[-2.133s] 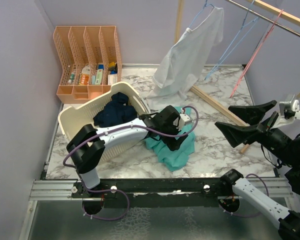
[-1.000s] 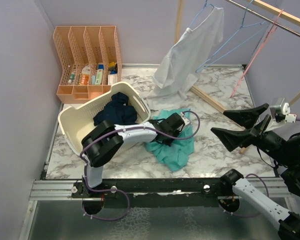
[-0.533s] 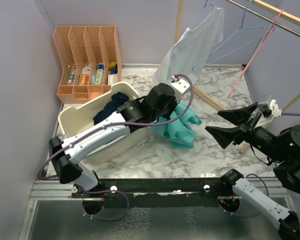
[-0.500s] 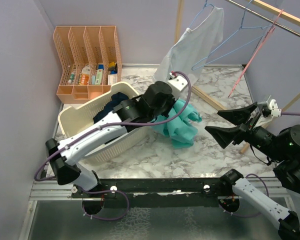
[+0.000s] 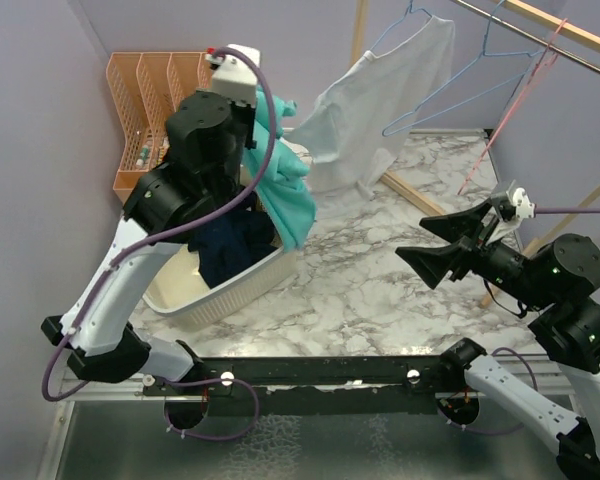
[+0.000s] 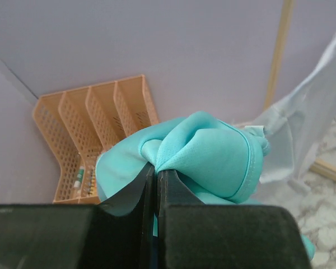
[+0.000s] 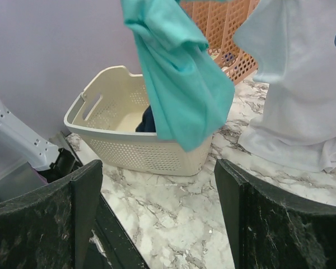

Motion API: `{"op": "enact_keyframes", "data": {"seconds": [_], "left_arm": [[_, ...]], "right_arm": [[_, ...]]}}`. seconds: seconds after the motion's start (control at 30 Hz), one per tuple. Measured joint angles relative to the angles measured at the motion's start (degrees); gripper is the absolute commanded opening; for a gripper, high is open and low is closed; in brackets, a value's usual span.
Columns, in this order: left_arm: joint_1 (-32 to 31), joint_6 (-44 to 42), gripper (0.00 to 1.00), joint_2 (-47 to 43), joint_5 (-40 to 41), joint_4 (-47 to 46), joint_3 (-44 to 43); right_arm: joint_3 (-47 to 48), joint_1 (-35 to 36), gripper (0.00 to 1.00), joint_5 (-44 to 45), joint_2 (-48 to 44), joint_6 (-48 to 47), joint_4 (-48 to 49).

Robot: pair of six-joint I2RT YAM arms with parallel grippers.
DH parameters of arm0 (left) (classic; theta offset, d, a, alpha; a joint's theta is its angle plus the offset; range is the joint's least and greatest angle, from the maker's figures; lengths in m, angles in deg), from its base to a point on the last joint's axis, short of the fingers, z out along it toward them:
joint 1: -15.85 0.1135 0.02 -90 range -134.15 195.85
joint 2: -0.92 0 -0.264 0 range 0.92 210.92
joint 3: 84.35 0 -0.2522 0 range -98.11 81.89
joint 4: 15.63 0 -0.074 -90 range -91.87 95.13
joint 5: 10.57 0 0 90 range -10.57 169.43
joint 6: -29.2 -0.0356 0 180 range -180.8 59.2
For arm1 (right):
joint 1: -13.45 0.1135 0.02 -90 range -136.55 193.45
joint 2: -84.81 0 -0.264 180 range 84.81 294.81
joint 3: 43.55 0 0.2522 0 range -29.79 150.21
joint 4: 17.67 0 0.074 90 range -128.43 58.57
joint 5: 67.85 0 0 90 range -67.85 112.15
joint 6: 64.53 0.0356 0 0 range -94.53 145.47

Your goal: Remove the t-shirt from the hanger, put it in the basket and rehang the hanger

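Desk (image 5: 380,300): bare marble strip front-centre, btwn basket (image 5: 230,293) on the left and R gripper (image 5: 412,238) on the right. Basket sits front-left, near desk's front edge and close to left wall. File rack (image 5: 138,105) stands behind it at the back wall. Wood slat (image 5: 420,207) lies diagonally across back-right of desk. Rail (image 5: 565,27) crosses overhead, top-right.

Tee (image 5: 375,110), white, is on its hanger (image 5: 411,12) at the back. Its hem is draped down onto desk next to slat.

L gripper (image 6: 157,175): raised high over basket, jaws pinched tight on a fold of teal shirt (image 5: 288,195). Shirt hangs free below it, lower end dangling at basket's far-right rim. It hangs just left of tee; touching or not, can't tell.

R gripper: jaws spread wide, nothing in them. It hovers above right side of desk, pointing toward basket, well apart from tee.

Basket: dark navy garment (image 5: 230,240) inside, piled toward the far side. File rack: small bottles/boxes in lower slots, too small to ID; L arm covers most of it in top view.
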State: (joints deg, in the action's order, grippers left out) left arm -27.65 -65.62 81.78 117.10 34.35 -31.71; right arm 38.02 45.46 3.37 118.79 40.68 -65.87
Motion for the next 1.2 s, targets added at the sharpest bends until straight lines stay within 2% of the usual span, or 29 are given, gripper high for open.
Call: {"op": "enact_keyframes", "data": {"seconds": [0.2,0.33,0.37,0.43,0.53,0.73,0.77,0.8,0.83,0.87,0.9,1.1,1.2], "left_arm": [[-0.2,-5.0,0.0,-6.3,9.0,-7.0,-0.2],[-0.2,-9.3,0.0,-10.6,15.9,-12.8,7.7],[-0.1,-10.2,0.0,-13.0,19.5,-13.9,16.1],[-0.1,-9.3,0.0,-12.7,19.6,-14.0,18.2],[0.2,-3.7,0.0,-14.2,18.5,-10.7,27.4],[2.1,8.8,0.0,-14.5,10.6,-3.2,43.8],[2.6,10.5,0.14,-14.5,9.1,-2.5,46.1],[3.1,12.5,0.37,-14.5,7.7,-1.5,48.5],[3.8,14.2,0.53,-14.5,6.4,-0.6,50.6],[4.2,15.3,0.62,-14.5,5.3,-0.1,52.0],[4.9,16.7,0.69,-14.5,3.9,0.3,53.2],[8.8,21.7,0.83,-13.8,-4.6,1.6,55.6],[9.1,22.1,0.95,-13.8,-6.3,1.8,55.5]], "right_arm": [[-1.3,0.0,0.81,-0.7,2.1,0.3,1.6],[-2.2,0.0,0.81,-1.4,2.6,0.9,2.8],[-2.3,0.0,0.81,-1.9,3.4,1.2,3.4],[-2.3,0.0,0.81,-2.0,3.6,1.3,3.6],[-2.6,0.0,0.81,-2.3,3.8,1.7,4.5],[-3.3,0.0,0.81,-3.2,4.7,2.4,4.9],[-3.3,0.0,0.81,-3.4,5.0,2.5,4.9],[-3.3,0.0,0.81,-3.6,5.3,2.6,4.9],[-3.3,0.0,0.81,-3.8,5.8,2.6,5.0],[-3.3,0.0,0.81,-4.0,6.1,2.6,5.0],[-3.3,0.0,0.81,-4.3,6.7,2.7,5.1],[-2.3,0.0,0.8,-6.8,13.6,2.8,5.8],[0.5,0.0,0.81,-8.2,19.4,2.7,5.7]]}}
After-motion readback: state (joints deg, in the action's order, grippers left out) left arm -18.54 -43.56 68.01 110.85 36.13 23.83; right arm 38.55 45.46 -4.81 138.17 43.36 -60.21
